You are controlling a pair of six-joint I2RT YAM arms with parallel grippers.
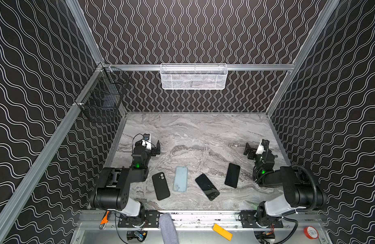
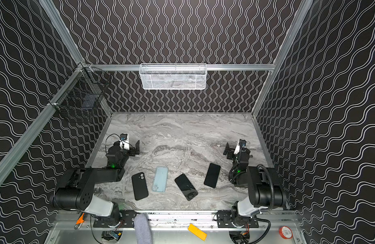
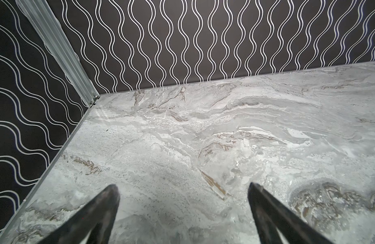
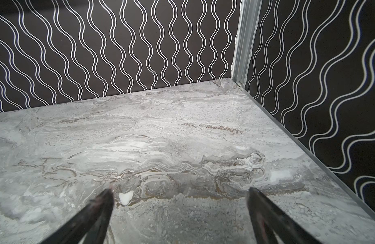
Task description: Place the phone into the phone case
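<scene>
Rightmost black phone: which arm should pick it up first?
Right, probably. The rightmost black phone lies close to the right gripper and far from the left gripper. Both sets of fingers are open and empty.

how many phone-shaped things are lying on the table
4, in a row near the front: a matte black one leftmost, a light blue one beside it, a glossy black one right of centre, a plain black one rightmost.

Grey marble tabletop (image 1: 203,135), four things lying flat near its front edge, matte black phone case (image 1: 160,186), light blue phone case (image 1: 180,179) just beside it, glossy black phone (image 1: 207,187) skewed, second black phone (image 1: 232,175) farthest right
</scene>
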